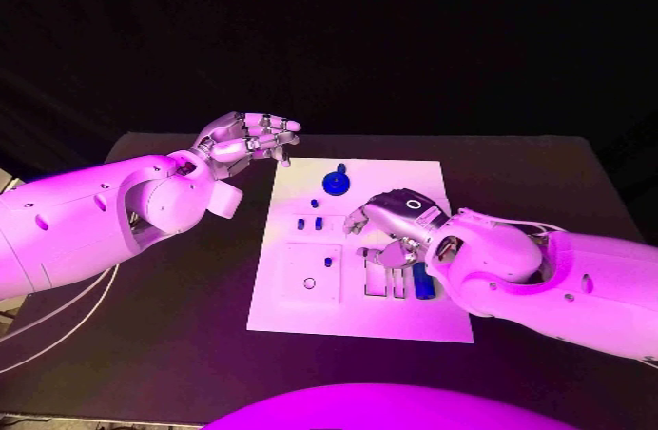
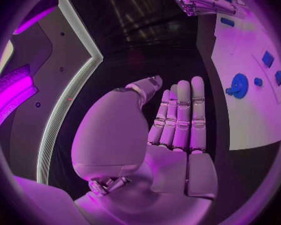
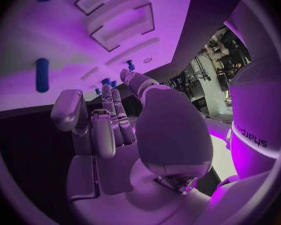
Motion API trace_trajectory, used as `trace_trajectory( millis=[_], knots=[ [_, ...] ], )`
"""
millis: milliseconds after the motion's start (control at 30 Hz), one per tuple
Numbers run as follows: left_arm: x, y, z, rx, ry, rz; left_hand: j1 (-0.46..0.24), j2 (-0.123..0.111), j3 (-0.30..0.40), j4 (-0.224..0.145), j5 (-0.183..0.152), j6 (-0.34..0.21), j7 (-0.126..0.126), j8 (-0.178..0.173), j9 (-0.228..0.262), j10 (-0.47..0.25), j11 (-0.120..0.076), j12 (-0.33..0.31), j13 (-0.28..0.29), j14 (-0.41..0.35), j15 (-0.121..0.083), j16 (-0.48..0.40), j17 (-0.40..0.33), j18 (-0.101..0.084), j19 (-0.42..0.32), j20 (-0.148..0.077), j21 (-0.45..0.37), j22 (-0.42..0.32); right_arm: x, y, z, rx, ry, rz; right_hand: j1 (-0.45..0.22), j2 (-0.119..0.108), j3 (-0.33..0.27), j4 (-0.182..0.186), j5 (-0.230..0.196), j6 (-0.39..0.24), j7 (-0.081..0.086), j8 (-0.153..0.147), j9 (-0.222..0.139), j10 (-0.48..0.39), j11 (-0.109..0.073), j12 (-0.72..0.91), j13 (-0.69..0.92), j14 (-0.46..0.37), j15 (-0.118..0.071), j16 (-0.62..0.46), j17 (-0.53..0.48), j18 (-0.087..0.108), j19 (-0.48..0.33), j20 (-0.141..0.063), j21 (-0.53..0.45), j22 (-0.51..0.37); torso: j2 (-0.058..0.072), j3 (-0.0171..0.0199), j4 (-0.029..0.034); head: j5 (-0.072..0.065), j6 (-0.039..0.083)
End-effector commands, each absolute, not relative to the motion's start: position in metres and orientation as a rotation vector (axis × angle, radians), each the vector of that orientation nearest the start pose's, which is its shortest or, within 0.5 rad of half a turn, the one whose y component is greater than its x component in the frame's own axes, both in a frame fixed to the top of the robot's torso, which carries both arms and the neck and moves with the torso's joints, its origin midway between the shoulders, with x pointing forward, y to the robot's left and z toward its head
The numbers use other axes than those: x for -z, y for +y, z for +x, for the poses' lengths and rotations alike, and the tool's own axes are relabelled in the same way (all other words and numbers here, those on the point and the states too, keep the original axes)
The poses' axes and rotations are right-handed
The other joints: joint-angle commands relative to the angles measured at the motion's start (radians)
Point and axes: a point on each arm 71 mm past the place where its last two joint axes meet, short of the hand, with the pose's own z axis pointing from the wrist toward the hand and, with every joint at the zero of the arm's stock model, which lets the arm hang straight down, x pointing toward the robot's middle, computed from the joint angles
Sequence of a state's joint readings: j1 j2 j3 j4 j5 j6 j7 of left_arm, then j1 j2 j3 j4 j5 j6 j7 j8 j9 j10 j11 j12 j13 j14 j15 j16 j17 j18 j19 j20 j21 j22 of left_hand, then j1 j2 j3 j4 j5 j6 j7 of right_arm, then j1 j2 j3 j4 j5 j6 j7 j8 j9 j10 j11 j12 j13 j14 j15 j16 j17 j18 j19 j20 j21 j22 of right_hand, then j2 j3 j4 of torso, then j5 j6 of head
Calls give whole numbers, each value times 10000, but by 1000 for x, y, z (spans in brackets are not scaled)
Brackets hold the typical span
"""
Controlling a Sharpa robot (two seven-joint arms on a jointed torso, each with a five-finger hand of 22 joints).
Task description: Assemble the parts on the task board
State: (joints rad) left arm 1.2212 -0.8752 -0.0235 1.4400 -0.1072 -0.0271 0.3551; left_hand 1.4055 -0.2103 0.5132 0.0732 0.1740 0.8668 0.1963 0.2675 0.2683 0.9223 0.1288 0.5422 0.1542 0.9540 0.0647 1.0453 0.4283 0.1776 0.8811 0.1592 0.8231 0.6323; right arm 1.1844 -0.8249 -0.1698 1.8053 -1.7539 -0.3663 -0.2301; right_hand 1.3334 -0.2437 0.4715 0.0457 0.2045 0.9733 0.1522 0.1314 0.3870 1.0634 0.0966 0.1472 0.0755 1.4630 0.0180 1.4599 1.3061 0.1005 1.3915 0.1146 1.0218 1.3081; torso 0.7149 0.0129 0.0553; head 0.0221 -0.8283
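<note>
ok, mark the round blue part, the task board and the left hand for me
round blue part point(image 1: 338, 179): head view, middle of its disc.
task board point(image 1: 418, 323): head view, bare white surface near its front right corner.
left hand point(image 1: 251, 139): head view, middle of the hand, off the board's far left corner.

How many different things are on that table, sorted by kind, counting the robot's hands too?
Robot hands: 2, the left hand and the right hand
White task board: 1
Round blue part: 1
Long blue part: 1
Small blue parts: 4
Total: 9 in plain sight; the right hand may hide more.
</note>
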Motion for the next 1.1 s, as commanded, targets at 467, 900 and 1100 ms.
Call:
trace_trajectory(
  millis=[467, 900, 1100],
  knots=[
    [166, 232, 502, 16979, 15523, -9426, -29, 53, -56, 6, 9, -66, 34, -2, -11, -27, 38, 33, 8, -2, -8, -32, -8, 55, 46, -6, -46, -8, 187, -177, 426, -6077, 17207, -4465, 1250, 402, -3864, 1318, 230, -130, -176, -391, -275, -882, 125, 700, -80, 520, 99, 61, -40, 36, -10, 38, -439, 266, 17, 20, -12, -108, 126],
    [166, 231, 502, 17001, 15527, -9413, -35, 46, -73, 12, 3, -73, 33, -2, -13, -37, 40, 36, 8, -2, -4, -37, -11, 55, 52, -2, -64, -20, 202, -176, 433, -5399, 17517, -4681, 2326, 679, -4283, 2366, -62, -21, -218, -432, -324, -1056, 120, 1018, -80, 507, 91, 65, -66, 35, 42, 49, -513, 296, 18, -8, 10, -136, 129],
    [166, 232, 502, 16973, 15519, -9425, -35, 46, -73, 12, 3, -73, 33, -2, -13, -37, 40, 36, 8, -2, -4, -37, -11, 55, 52, -2, -64, -20, 204, -175, 434, -5349, 17511, -4703, 2440, 884, -3804, 2433, -291, 265, -167, -346, -333, -813, 46, 1193, -82, 522, 23, 90, -16, 10, 126, 9, -362, 384, 23, -7, -1, -148, 129]
  ],
)
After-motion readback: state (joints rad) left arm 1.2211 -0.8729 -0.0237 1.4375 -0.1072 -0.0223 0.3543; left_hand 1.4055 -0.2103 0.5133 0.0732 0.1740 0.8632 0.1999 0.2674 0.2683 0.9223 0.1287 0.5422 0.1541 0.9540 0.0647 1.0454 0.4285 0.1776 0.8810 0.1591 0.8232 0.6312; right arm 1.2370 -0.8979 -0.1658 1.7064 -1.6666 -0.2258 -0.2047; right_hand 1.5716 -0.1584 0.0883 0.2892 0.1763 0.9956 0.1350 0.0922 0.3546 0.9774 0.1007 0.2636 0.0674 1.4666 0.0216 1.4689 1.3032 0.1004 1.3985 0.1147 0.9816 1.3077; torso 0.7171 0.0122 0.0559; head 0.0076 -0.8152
